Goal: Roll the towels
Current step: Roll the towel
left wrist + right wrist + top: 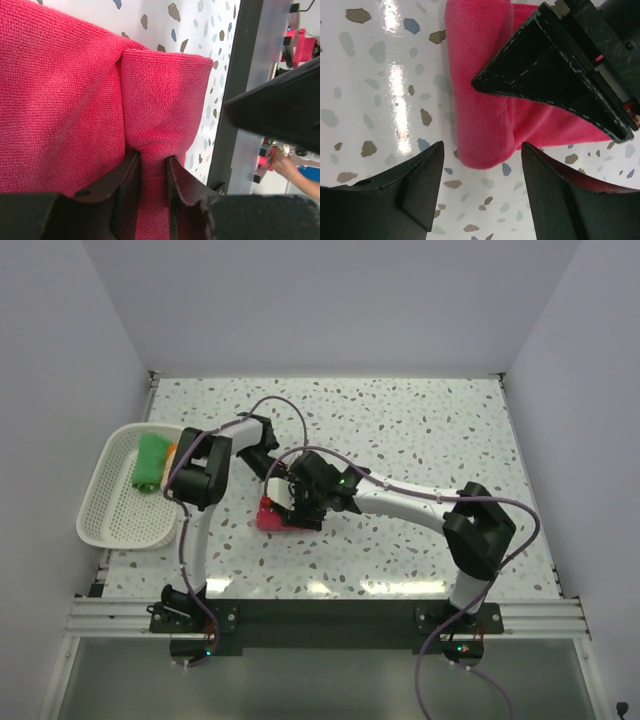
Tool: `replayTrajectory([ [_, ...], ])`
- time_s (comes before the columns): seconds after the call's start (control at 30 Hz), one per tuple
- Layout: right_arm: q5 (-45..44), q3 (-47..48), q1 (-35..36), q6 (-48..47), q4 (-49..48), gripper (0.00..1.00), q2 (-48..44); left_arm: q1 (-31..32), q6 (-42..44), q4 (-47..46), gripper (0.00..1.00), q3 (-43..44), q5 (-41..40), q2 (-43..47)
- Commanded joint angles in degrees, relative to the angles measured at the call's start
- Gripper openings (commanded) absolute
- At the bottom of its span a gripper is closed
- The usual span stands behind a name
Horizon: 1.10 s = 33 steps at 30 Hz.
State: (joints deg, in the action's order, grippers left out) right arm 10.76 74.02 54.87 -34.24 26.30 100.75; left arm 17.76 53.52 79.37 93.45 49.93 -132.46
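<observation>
A: Our left gripper point(152, 161) pinches a fold of the pink towel point(60, 100); our right gripper point(482, 147) gapes around its rolled end.
B: The green towel point(150, 462) sits rolled in the basket point(120, 525), left of both. We judge we're partway.

Basket point(108, 512) left of towel point(270, 516)

I saw the pink-red towel point(268, 516) on the speckled table point(420, 430) toward the near edge, partly rolled, with one end curled into a plump tube and the rest flat beside it. A ridge of its terry cloth sat pinched in the left gripper point(152, 160). The bright green towel point(150, 462) lay rolled in the white basket point(115, 525), and a sliver of the peach-orange towel point(172, 451) showed just beside it.
</observation>
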Motion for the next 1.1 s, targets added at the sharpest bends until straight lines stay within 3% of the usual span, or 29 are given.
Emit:
replayTrajectory([
  [0.0, -3.99, -0.19, 1.99, -2.06, -6.87, 0.65, 2.69, 0.08, 3.35, -13.37, 0.29, 0.24, -11.00, -7.19],
  [0.13, -4.26, -0.54, 2.78, -2.59, -9.52, 0.64, 5.77, 0.00, 3.52, -12.58, 0.31, 0.77, -10.56, -8.07],
  [0.23, -2.51, -0.37, 2.96, -2.06, -9.00, 0.55, 7.88, -0.18, 3.52, -12.49, 0.31, 0.77, -10.12, -7.90],
  [0.37, 1.53, -0.89, 2.52, -1.62, -5.48, 0.35, 10.52, -1.14, 3.61, -12.49, 0.32, 0.24, -8.80, -6.76],
  [0.53, 4.00, -2.83, 0.59, -3.55, -3.28, 0.10, 10.52, -3.25, 4.67, -12.40, 0.48, -4.15, -6.96, -1.49],
  [0.57, 4.70, -2.39, 0.24, -3.82, -1.62, 0.00, 10.52, -3.69, 5.19, -12.31, 0.50, -4.76, -6.78, -0.52],
  [0.7, 8.65, -1.42, -1.34, -5.48, 2.08, 0.00, 11.05, -7.55, 7.12, -8.98, 0.54, -5.56, -6.16, 5.36],
  [0.83, 11.56, -0.90, -1.79, -6.01, 4.54, 0.00, 11.13, -13.44, 9.32, -4.06, 0.62, -0.83, -4.59, 9.50],
  [1.07, 16.56, 2.09, -4.50, -3.21, 6.74, 0.00, 13.50, -25.12, 9.76, -3.96, 0.67, 5.25, -3.01, 21.08],
])
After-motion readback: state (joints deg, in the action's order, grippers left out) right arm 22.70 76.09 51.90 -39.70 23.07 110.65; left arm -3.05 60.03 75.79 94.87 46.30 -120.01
